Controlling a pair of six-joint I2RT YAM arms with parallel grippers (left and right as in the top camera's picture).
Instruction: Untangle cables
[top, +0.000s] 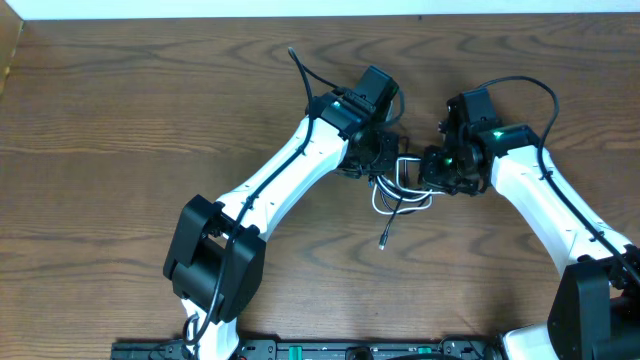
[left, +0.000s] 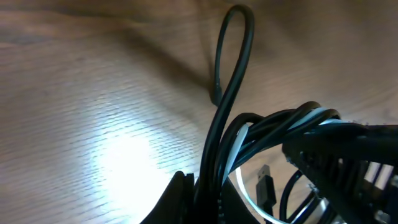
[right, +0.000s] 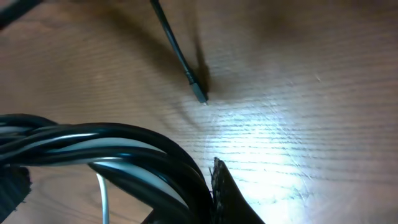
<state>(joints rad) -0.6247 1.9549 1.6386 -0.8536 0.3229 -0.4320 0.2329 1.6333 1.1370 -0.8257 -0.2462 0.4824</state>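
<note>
Left claw (top: 382, 166) and right claw (top: 432, 172) are each pinched together on the cables (top: 398, 192), a twisted bundle bunched between them near the middle of the bench (top: 110, 140). Black cable (left: 231, 74) and white cable (left: 239, 148) look light, limp and slick, likely to snag at their plugs. A better hold would be one single strand near a free end, not the whole twist.

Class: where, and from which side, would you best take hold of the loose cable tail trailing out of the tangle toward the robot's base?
Just behind its plug, from above, jaws across the tail: it hangs down toward the table, clear of the bunched cables.
</note>
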